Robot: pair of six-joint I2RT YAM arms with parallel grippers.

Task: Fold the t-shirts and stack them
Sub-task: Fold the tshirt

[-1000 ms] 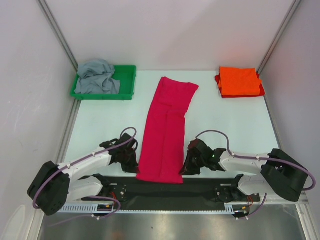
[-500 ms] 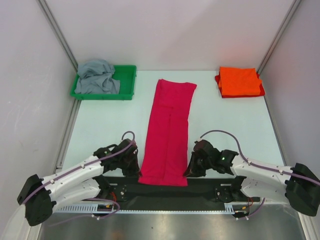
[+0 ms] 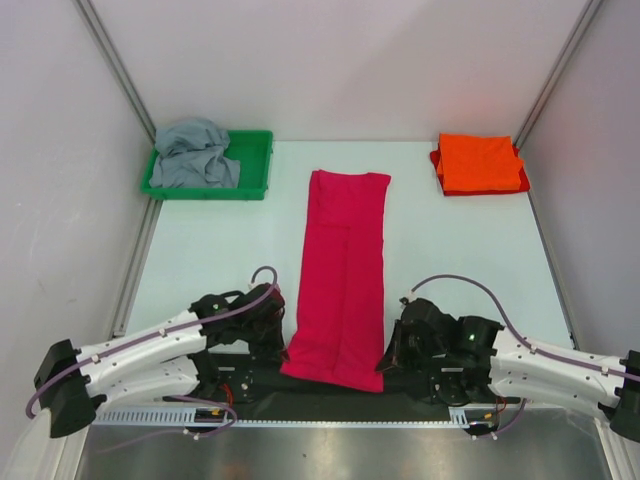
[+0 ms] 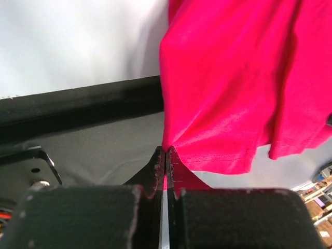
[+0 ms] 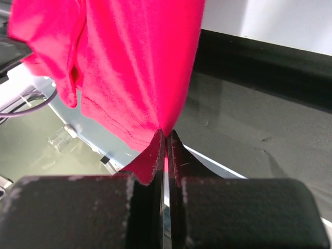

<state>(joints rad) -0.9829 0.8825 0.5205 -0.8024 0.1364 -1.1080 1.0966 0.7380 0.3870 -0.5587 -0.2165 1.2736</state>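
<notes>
The crimson-pink t-shirt [image 3: 340, 270] lies at the centre of the table [image 3: 460, 250], folded into a long narrow strip. The top view shows its full length. The wrist views show only the near hem, which is held over the black strip [image 3: 420, 378] along the table's near edge.

The wrist views and the top view show the grip. The left gripper [image 4: 165, 155] is clamped on the near left corner of the hem. The right gripper [image 5: 166, 139] is clamped on the near right corner. In each, the fingers nearly meet with cloth pinched between them. In the top view the fingertips can be seen at the shirt's near corners.

The shirt's long axis runs near to far. Its near end is slightly wider than its far end. Which end is the collar cannot be told.

Both arms lie low along the near edge, with their forearms angled inward to either side of the shirt's near end.

The grey t-shirt [image 3: 195, 155] sits crumpled in the green tray [image 3: 255, 160] at the far left. The orange t-shirt [image 3: 480, 163] lies folded at the far right.
</notes>
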